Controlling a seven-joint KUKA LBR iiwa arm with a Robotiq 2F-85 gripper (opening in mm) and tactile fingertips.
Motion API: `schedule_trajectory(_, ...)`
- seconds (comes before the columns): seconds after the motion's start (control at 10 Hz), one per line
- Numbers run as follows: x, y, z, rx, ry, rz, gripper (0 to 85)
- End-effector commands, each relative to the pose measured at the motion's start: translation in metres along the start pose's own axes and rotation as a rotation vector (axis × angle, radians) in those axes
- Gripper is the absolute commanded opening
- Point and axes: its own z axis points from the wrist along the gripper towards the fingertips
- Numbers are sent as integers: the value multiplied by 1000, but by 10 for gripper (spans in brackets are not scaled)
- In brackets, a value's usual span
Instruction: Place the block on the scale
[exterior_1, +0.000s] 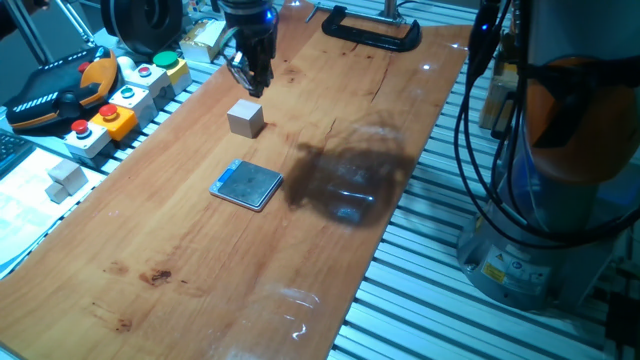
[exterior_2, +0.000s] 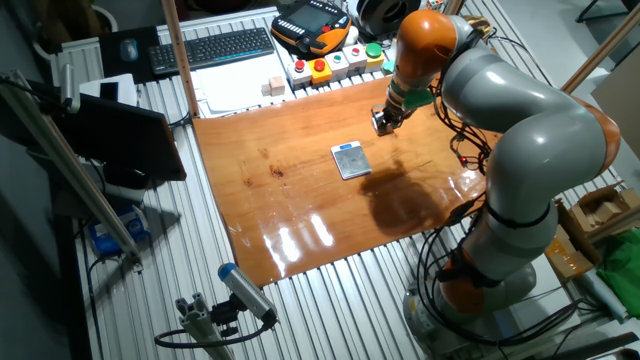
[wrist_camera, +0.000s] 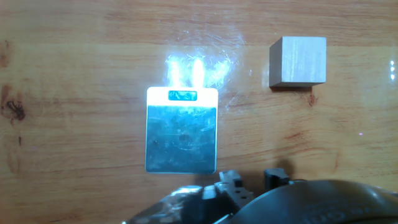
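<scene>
Jaws of the gripper (exterior_1: 256, 88) hang empty above the table (exterior_1: 200, 280); they are partly open. Block (exterior_1: 245, 117) rests on the wood near the scale (exterior_1: 247, 185), apart from it. Grasp, carry and placement all remain.

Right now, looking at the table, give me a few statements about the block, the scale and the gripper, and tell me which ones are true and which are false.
1. The block sits on the scale. False: it rests on the wooden table, apart from the scale.
2. The gripper holds the block. False: it hangs above the table beside the block, holding nothing.
3. The scale's top plate is bare. True.
4. A second pale cube lies off the wooden board, near the button boxes. True.
5. The block lies tipped on an edge. False: it stands flat on one face.
</scene>
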Motion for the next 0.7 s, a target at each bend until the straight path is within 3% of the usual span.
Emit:
schedule_trajectory(0.0,-2,-1,2,-3,0,0,7)
schedule_trajectory(0.3,-6,-3,8,-2,-5,17,7)
schedule_trajectory(0.6,-8,-6,13,26,-11,35,7)
